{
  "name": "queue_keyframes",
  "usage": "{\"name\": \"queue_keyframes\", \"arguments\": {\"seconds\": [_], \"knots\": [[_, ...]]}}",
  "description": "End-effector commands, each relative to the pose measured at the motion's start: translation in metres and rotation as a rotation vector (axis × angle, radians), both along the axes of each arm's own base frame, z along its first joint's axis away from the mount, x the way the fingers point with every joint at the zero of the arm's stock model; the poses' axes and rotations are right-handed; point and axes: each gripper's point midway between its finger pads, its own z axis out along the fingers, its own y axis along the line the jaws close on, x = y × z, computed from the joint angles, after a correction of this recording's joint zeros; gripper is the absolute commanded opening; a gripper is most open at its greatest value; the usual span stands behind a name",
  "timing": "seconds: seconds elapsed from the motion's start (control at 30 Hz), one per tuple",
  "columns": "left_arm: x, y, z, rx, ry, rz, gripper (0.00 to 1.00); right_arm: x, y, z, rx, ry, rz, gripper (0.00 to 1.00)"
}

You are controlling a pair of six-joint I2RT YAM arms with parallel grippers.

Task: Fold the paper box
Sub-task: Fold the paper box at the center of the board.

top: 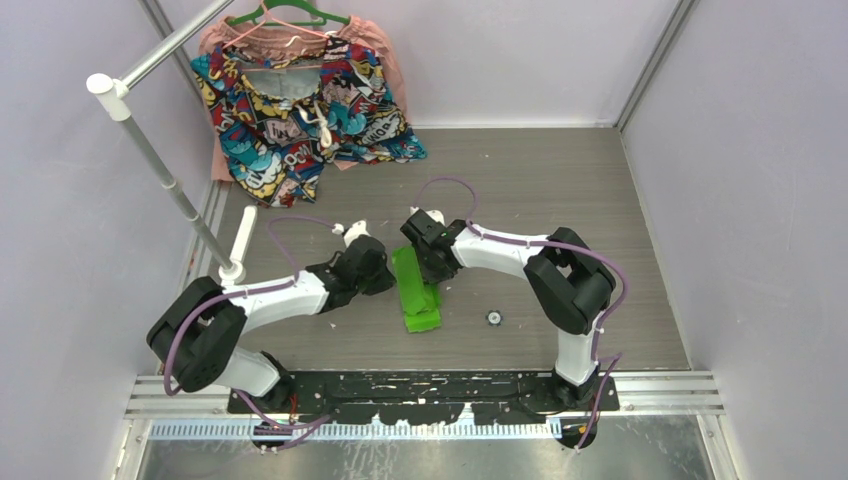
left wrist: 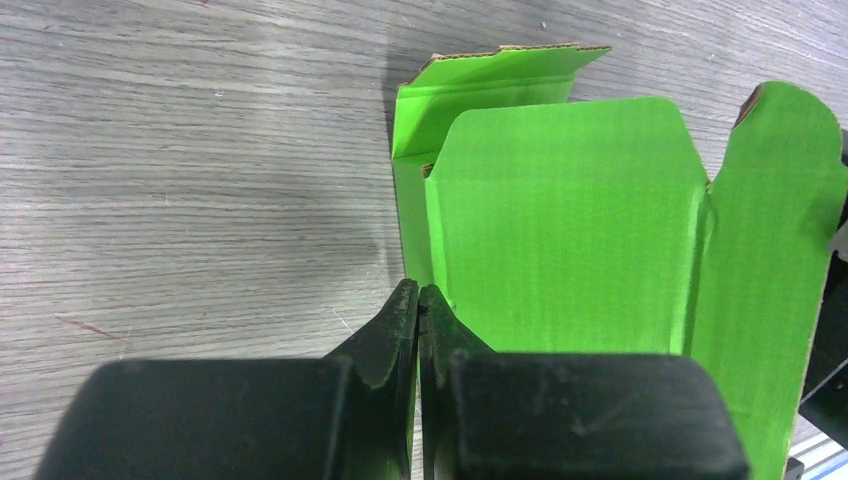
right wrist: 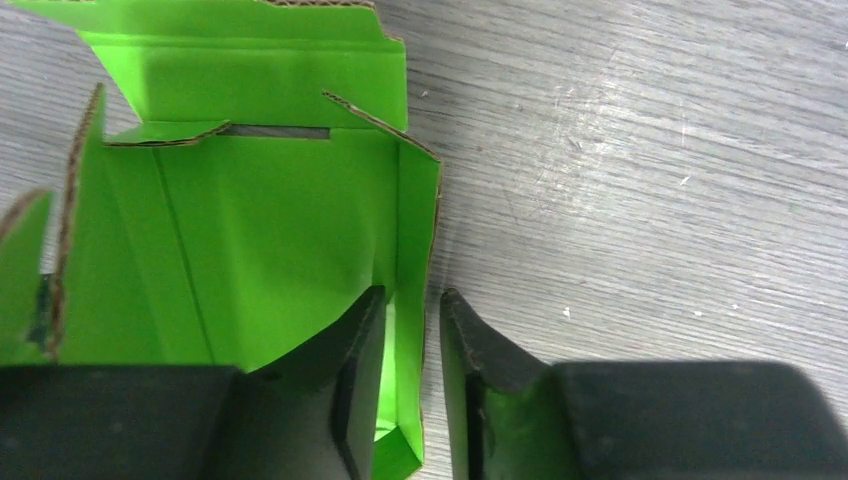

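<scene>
Task partly done: the paper box [top: 417, 292] lies mid-table [top: 560, 200] between both arms, near their wrists, with side walls raised into a rough open tray. End flaps and the rounded tuck tabs are not yet tucked, so closing is left, judging by the wrist views. The left gripper [left wrist: 418, 292] is pinched tight, fingertips together on the lower edge of a side wall, and seems to have the thin card nipped between them. The right gripper [right wrist: 412, 296] is slightly parted, straddling an upright wall without clamping it. The box [left wrist: 560, 220] is lime-green matte card, thin, faintly ribbed, with raw brown cut edges, crisp creases and a slot at one fold. The table is grey wood-grain, lightly scratched.
</scene>
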Motion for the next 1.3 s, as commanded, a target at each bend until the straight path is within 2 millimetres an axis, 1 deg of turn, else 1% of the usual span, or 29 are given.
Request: {"name": "queue_keyframes", "arguments": {"seconds": [0.0,0.03,0.07,0.17,0.27,0.47,0.7,0.83,0.97,1.07,1.17,1.27], "knots": [[0.003,0.001,0.0,0.003,-0.011,0.008,0.03,0.004,0.006,0.011,0.008,-0.022,-0.008,0.36],[0.003,0.001,-0.001,0.005,-0.009,0.007,0.03,0.004,0.007,0.013,0.011,-0.026,-0.008,0.4],[0.003,0.001,-0.001,0.005,-0.009,0.008,0.02,0.005,0.007,0.014,0.014,-0.029,-0.009,0.43],[0.003,0.003,-0.001,0.009,-0.013,0.011,0.02,0.005,0.007,0.019,0.02,-0.037,-0.009,0.45],[0.003,0.005,-0.001,0.019,-0.014,0.015,0.02,0.006,0.008,0.026,0.033,-0.052,-0.01,0.5],[0.003,0.006,-0.004,0.025,-0.008,0.016,0.02,0.009,0.011,0.043,0.071,-0.089,-0.013,0.55],[0.007,0.001,-0.003,0.018,-0.006,0.009,0.02,0.009,0.013,0.056,0.1,-0.104,-0.018,0.54],[0.008,-0.003,-0.004,0.015,0.0,0.002,0.02,0.008,0.014,0.053,0.102,-0.096,-0.015,0.52],[0.009,-0.004,-0.005,0.017,0.0,0.003,0.02,0.006,0.015,0.044,0.099,-0.08,-0.015,0.49],[0.009,-0.003,-0.006,0.024,0.002,0.002,0.02,0.006,0.013,0.04,0.088,-0.078,-0.017,0.49],[0.009,-0.001,-0.005,0.03,-0.002,0.003,0.02,0.006,0.011,0.049,0.1,-0.097,-0.02,0.5],[0.011,0.0,-0.004,0.038,-0.005,0.003,0.02,0.009,0.009,0.065,0.12,-0.137,-0.015,0.52]]}}
